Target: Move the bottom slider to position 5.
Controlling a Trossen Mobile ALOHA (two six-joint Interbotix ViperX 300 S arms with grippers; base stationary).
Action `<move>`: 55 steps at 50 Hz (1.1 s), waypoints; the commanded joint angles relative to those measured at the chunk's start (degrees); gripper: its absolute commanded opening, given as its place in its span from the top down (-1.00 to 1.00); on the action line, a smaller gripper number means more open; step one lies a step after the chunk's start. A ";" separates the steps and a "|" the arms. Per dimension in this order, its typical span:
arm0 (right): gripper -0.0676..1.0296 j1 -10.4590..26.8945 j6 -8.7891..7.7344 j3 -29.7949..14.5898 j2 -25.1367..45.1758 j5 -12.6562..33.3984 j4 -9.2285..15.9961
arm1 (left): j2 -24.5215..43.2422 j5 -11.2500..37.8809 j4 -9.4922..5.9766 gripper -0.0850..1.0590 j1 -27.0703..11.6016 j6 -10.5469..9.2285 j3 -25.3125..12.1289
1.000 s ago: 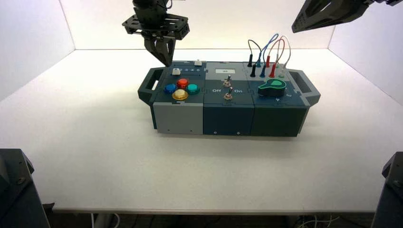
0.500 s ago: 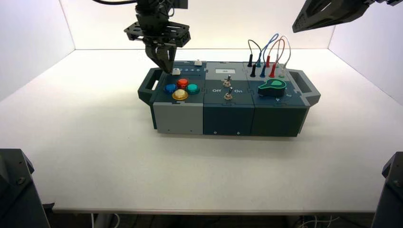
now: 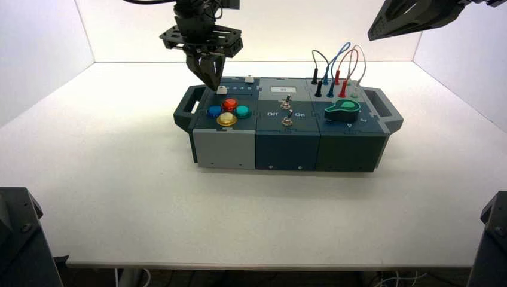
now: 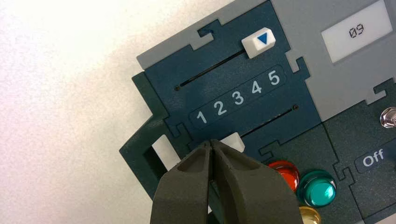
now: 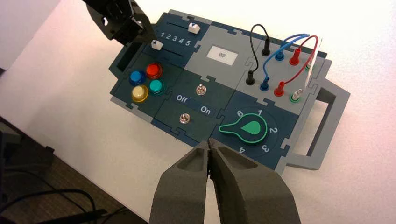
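at the ten o'clock corner of the button box, the left gripper is hovering low over the slider panel, its fingertips pressed together with nothing between them, and its tips are sitting right by the bottom slider. that white slider knob is resting near the "1" end of its dark track, while the digit 5 is showing by the track's other end. the top slider, white with a blue triangle, is standing at the 5 end of its own track. towards six o'clock from the bottom slider, the red, blue, green and yellow push-buttons are clustering. the display is reading "09". out at two o'clock, the right gripper is waiting high above the table, its fingertips closed together, holding nothing.
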 commanded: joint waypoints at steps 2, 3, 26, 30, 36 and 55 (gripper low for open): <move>0.92 -0.26 0.26 -0.62 0.09 -0.53 0.18 | -0.79 0.00 -0.09 0.91 -0.62 0.26 -1.32; 0.92 -0.26 0.26 -0.70 0.09 -0.44 0.09 | -0.70 0.00 -0.09 0.91 -0.62 0.35 -1.32; 0.92 -0.26 0.18 -0.70 0.09 -0.53 0.09 | -0.35 0.26 -0.09 0.91 -1.23 0.26 -2.20; 0.92 -0.26 0.26 -0.70 0.09 -0.53 0.09 | -0.09 0.70 -0.09 0.91 -1.41 0.35 -2.72; 0.92 -0.26 0.26 -0.62 0.09 -0.53 0.09 | 0.44 1.23 -0.09 0.91 -1.93 0.35 -3.34; 0.92 -0.26 0.18 -0.70 0.09 -0.62 0.00 | 0.97 1.67 -0.18 0.91 -2.55 0.26 -3.78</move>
